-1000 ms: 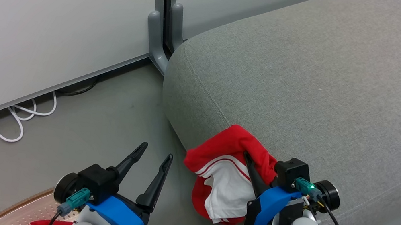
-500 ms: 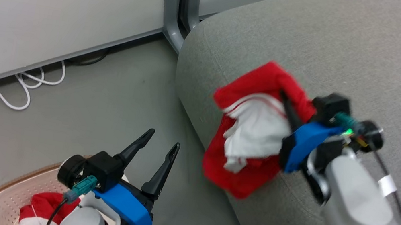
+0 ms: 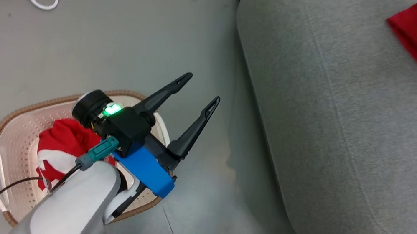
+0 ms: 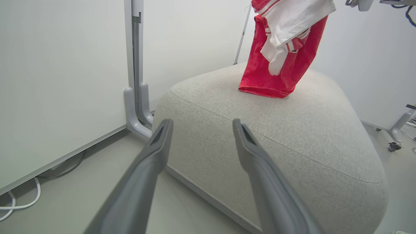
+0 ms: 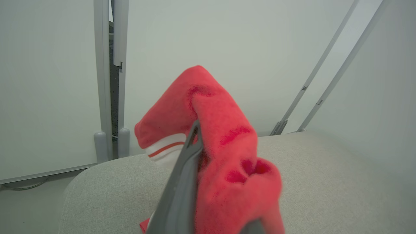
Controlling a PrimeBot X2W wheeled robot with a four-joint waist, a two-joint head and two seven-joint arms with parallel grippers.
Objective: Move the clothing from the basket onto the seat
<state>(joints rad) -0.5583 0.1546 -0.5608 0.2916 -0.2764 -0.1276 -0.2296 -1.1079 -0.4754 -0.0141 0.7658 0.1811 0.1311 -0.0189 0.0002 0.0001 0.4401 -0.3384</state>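
Head view: the left claw (image 3: 203, 87), spread wide and empty, hangs beside the seat (image 3: 337, 134) by the basket (image 3: 24, 103) holding a red garment (image 3: 65, 139); left wrist view: the other garment (image 4: 279, 65) hangs above the seat; right wrist view: the right claw (image 5: 204, 139) pinches it, and the wrapped cloth may snag.

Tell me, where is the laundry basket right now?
In the head view the basket sits on the floor at the lower left, partly hidden by the open left gripper and left of the grey seat, with a red garment inside.
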